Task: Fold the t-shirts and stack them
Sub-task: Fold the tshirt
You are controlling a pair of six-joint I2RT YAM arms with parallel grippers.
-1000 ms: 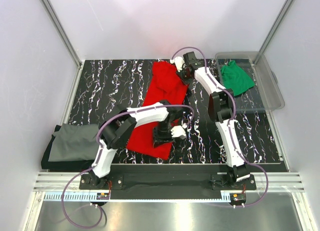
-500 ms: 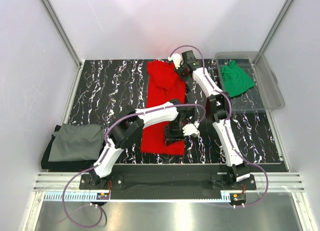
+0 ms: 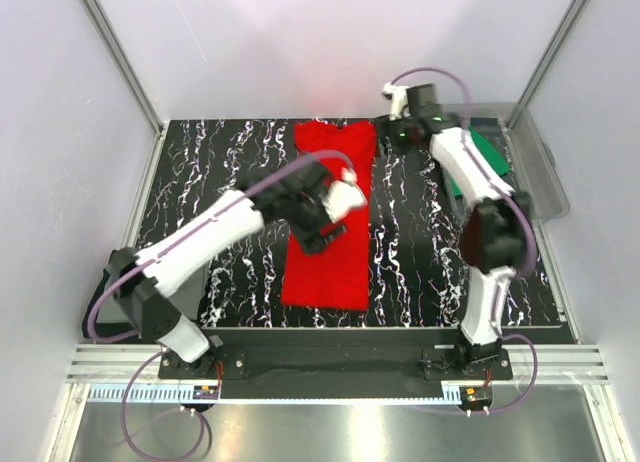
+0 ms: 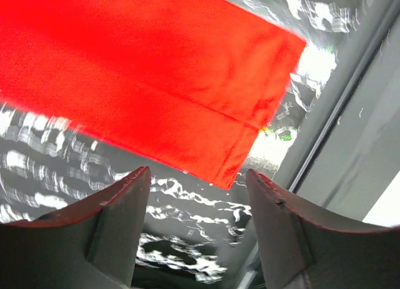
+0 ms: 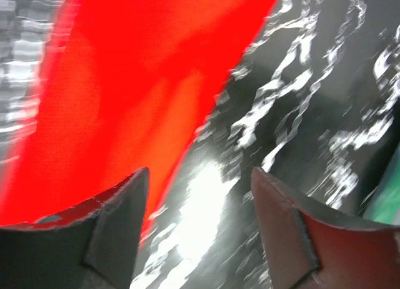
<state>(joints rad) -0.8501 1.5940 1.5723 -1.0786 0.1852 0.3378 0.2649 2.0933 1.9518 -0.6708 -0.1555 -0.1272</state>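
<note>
L end effector, R end effector lifted open off flat red tee.

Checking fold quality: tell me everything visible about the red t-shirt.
The red t-shirt is bright, plain soft cloth, folded lengthwise into a long narrow strip. It lies flat on the black marbled table, running near to far. The left pincer and right pincer, both open, hold none of it.

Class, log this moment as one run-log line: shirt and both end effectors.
red t-shirt: lying flat in long strip | left end effector: open, empty | right end effector: open, empty
</note>
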